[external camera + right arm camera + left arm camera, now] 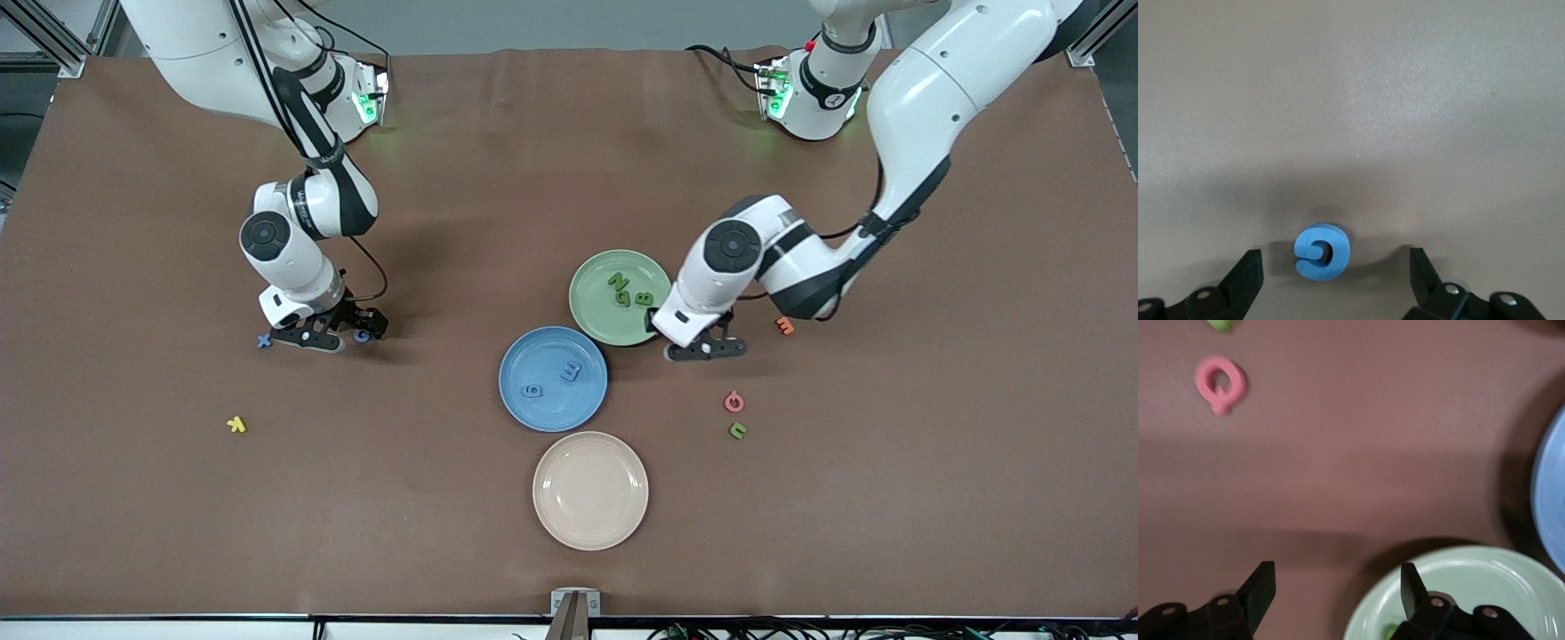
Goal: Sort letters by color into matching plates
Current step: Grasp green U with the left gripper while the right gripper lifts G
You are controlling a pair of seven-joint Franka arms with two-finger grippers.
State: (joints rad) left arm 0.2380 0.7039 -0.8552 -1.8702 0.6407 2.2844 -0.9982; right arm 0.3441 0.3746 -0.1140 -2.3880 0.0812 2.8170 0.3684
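Note:
The pale green plate (594, 307) holds three green letters (618, 283). The blue plate (524, 356) holds two blue letters (572, 372). My right gripper (331, 338) is open and low over the table, with a blue letter (1321, 251) lying between its fingers, untouched; it also shows in the front view (361, 336). A blue X (264, 340) lies just beside that gripper. My left gripper (707, 349) is open and empty, low over the green plate's rim (1458, 587) and the table beside it. One green letter (738, 430) lies on the table.
A cream plate (590, 524) sits nearest the front camera. A pink Q (733, 402) (1219, 383) lies next to the loose green letter. An orange letter (784, 325) lies under the left arm. A yellow letter (236, 424) lies toward the right arm's end.

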